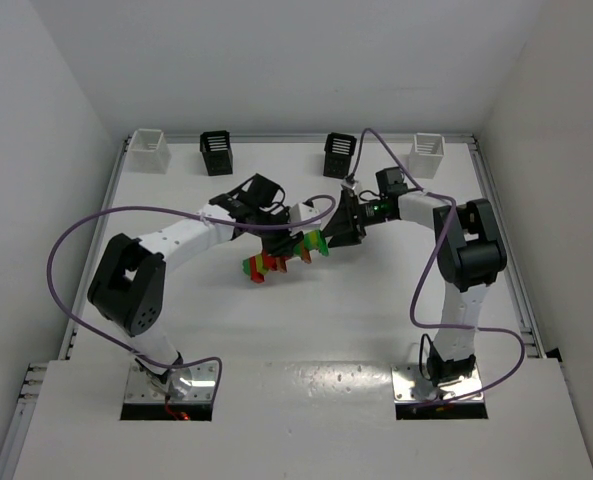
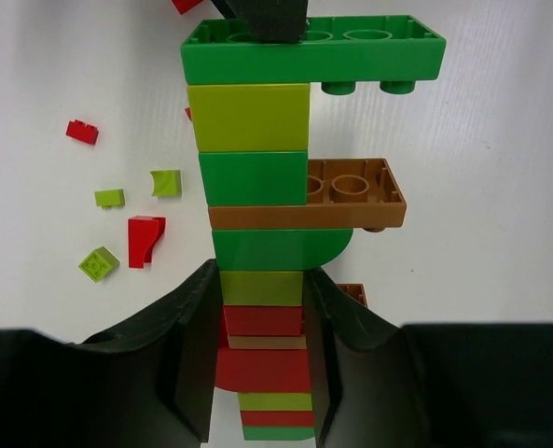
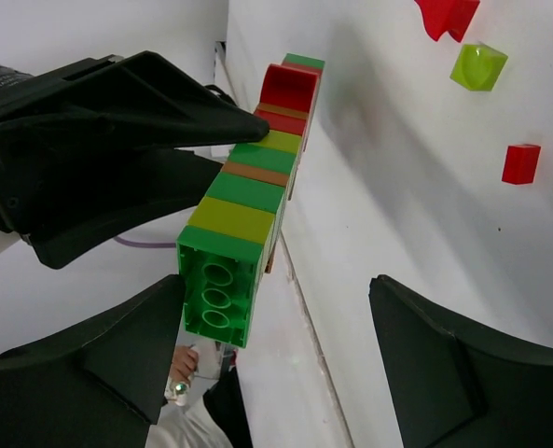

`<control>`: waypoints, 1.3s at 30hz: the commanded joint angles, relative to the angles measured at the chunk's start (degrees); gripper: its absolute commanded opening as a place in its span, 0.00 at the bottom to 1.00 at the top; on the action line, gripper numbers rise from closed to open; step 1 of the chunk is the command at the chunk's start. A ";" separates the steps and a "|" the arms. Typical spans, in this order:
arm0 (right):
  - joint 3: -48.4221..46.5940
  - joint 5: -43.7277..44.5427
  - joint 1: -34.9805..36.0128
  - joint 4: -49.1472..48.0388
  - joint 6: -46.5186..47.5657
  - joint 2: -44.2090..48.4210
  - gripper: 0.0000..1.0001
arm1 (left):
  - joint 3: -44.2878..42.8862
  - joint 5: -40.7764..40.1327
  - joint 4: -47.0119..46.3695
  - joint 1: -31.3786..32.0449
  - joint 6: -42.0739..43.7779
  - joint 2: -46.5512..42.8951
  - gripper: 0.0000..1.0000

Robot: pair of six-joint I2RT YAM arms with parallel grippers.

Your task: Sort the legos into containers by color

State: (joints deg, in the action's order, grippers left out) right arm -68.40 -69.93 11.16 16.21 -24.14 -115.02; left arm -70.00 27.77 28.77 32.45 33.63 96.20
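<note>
While both arms reach inward over the white bench [image 1: 306, 330], their wrists meet face to face near its middle. The left arm [image 1: 176, 240] stretches low from its base toward the right. The right arm [image 1: 466, 250] stands tall at the shoulder, then bends left and down.

Four bins line the far edge, well apart from the arms: white [image 1: 148, 148], black [image 1: 217, 152], black [image 1: 340, 153], white [image 1: 427, 153].

Between the wrists runs a long stack [image 1: 281, 258] of joined legos — green, yellow-green, orange-brown and red layers, with a green plate and a brown plate jutting out sideways. The left end effector [image 2: 262, 373] is clenched on a yellow-green layer near the stack's middle, fingers pressed to both sides. The right end effector [image 3: 276, 327] is spread wide, with the stack's green end brick between its fingers. One finger sits just beside the brick and the other is well apart from it.

Loose bricks lie scattered on the bench near the stack — red ones [image 2: 82, 132] [image 2: 145, 240] and yellow-green ones [image 2: 109, 197] [image 2: 99, 264].
</note>
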 commanded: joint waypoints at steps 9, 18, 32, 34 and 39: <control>1.25 -4.16 1.14 -6.71 -5.74 0.50 0.82 | 1.00 1.94 -2.76 -1.86 0.39 -2.16 0.13; 0.73 -4.69 1.76 -7.51 -6.88 0.50 0.83 | 1.00 1.41 -2.76 -1.86 0.91 -1.63 0.13; -0.86 5.67 4.40 -2.42 -2.85 0.50 0.31 | -0.76 -0.87 -2.76 -0.81 0.39 1.27 0.13; -0.86 6.73 3.78 -1.10 -1.01 1.81 0.16 | -0.23 -1.58 -2.76 -0.81 1.00 1.27 0.13; -0.33 12.35 2.03 5.23 5.59 4.19 0.02 | 1.52 -2.11 -2.76 -1.86 2.14 1.27 0.12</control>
State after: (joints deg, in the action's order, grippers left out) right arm -67.46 -64.18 14.72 16.69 -26.00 -114.76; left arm -68.90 25.87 27.14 31.62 34.52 98.39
